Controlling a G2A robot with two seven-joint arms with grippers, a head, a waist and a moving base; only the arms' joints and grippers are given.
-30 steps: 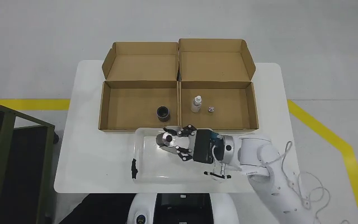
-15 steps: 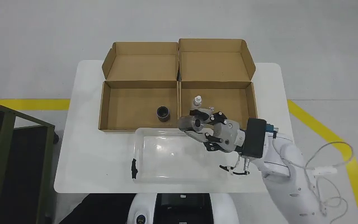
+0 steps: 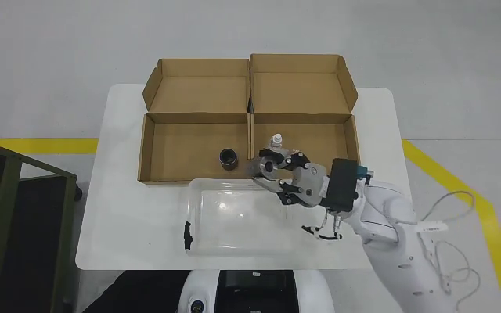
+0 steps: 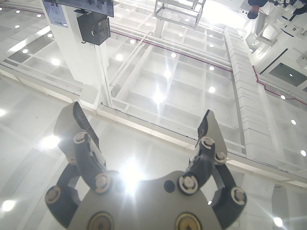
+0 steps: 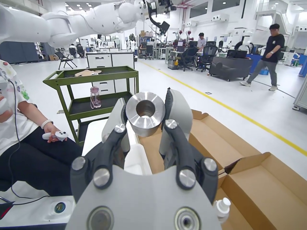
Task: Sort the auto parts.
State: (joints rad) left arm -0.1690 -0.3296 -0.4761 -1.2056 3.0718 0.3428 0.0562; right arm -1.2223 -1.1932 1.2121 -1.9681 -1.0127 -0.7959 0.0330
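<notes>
Steel and ring-shaped, the bushing (image 3: pixel 262 166) sits clamped in the right gripper (image 3: pixel 266 168) in the top view. It hangs over the seam where the right cardboard box (image 3: pixel 329 152) meets the clear tray (image 3: pixel 211 235), which lies at the desk's (image 3: pixel 117 156) front edge. A black ring (image 3: pixel 228 159) lies in the left box (image 3: pixel 172 149), and a white bottle (image 3: pixel 275 142) stands in the right one.

In the left wrist view, the left gripper (image 4: pixel 144 118) points at the ceiling (image 4: pixel 168 72), its fingers (image 4: pixel 81 120) spread wide around nothing.

In the right wrist view, both fingers (image 5: pixel 178 111) press the bushing's (image 5: pixel 145 113) sides.
</notes>
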